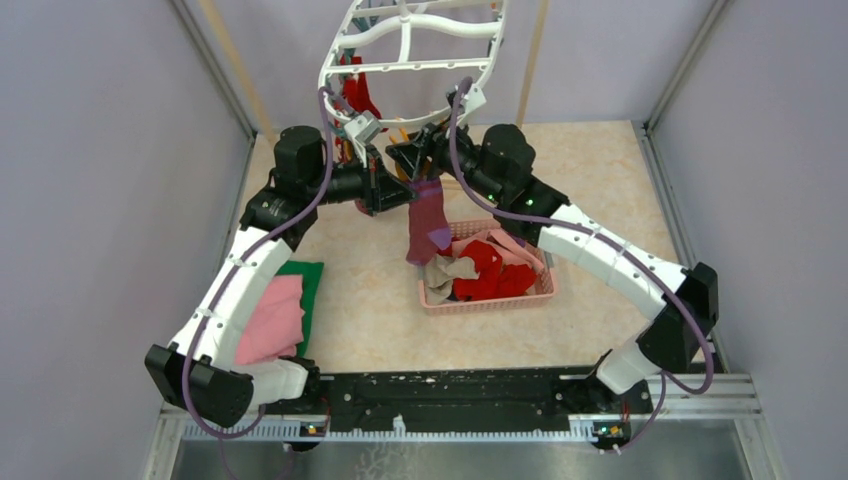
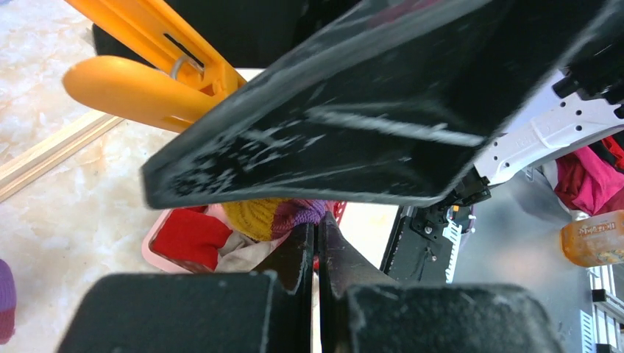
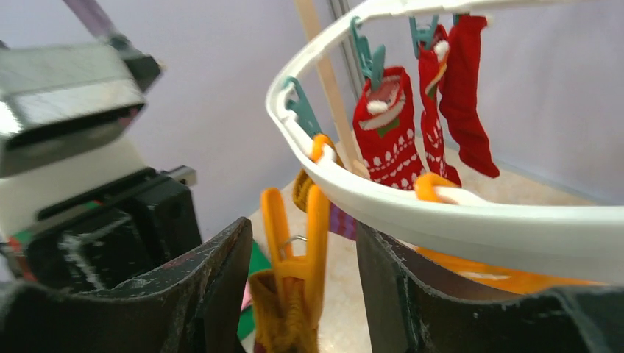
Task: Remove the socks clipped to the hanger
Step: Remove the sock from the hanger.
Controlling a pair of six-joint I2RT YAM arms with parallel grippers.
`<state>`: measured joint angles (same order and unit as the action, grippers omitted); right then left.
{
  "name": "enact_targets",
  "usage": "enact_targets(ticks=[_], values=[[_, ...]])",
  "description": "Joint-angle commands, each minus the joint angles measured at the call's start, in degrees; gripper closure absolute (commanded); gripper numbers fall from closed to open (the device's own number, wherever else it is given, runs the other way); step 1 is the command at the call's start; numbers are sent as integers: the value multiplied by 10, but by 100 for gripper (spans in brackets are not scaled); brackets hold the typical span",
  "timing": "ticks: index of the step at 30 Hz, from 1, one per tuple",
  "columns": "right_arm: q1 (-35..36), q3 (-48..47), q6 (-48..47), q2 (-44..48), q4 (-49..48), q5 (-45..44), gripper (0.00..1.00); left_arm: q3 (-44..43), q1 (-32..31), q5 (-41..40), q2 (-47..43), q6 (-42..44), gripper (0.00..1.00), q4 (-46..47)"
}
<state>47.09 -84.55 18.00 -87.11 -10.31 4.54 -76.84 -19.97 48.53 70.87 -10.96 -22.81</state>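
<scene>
from above, the white hanger (image 1: 415, 50) hangs over the middle of the far edge of the table (image 1: 370, 300), with red socks (image 1: 356, 95) dangling under its left side. both arms reach in beneath its near rim. the left gripper (image 1: 392, 190) and the right gripper (image 1: 415, 160) meet there, and a purple-striped sock (image 1: 428, 225) hangs down from between them. its toe hangs over the far left corner of a pink basket (image 1: 545, 290), which sits just right of the table's middle and holds loose socks (image 1: 490, 270), red and beige. a folded pink cloth (image 1: 272, 320) lies on a green cloth (image 1: 312, 285) by the left edge, toward the near-left corner.

in the left wrist view the left gripper's fingers are closed to a thin slit. the sock's yellow band and purple stripes are bunched right at their tips, pinched there as far as it shows. a black finger of the right gripper crosses above.

in the right wrist view the right gripper stands half open, one finger on each side of an orange clip (image 3: 294, 235) on the hanger's rim, which bites the sock's mustard cuff. farther along the ring, three red socks hang from teal clips (image 3: 366, 53).
</scene>
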Motion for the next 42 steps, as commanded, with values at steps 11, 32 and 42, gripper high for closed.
enact_targets(ticks=[11,32,42], values=[[25,-35,-55,-31,-69,-60,53,-13,-3,-2,-5,-10,100,38],[9,-5,3,-8,-139,3,100,20,-3,-66,-10,76,100,30],[-24,17,31,22,-110,37,100,64,-21,-17,-2,59,100,52]])
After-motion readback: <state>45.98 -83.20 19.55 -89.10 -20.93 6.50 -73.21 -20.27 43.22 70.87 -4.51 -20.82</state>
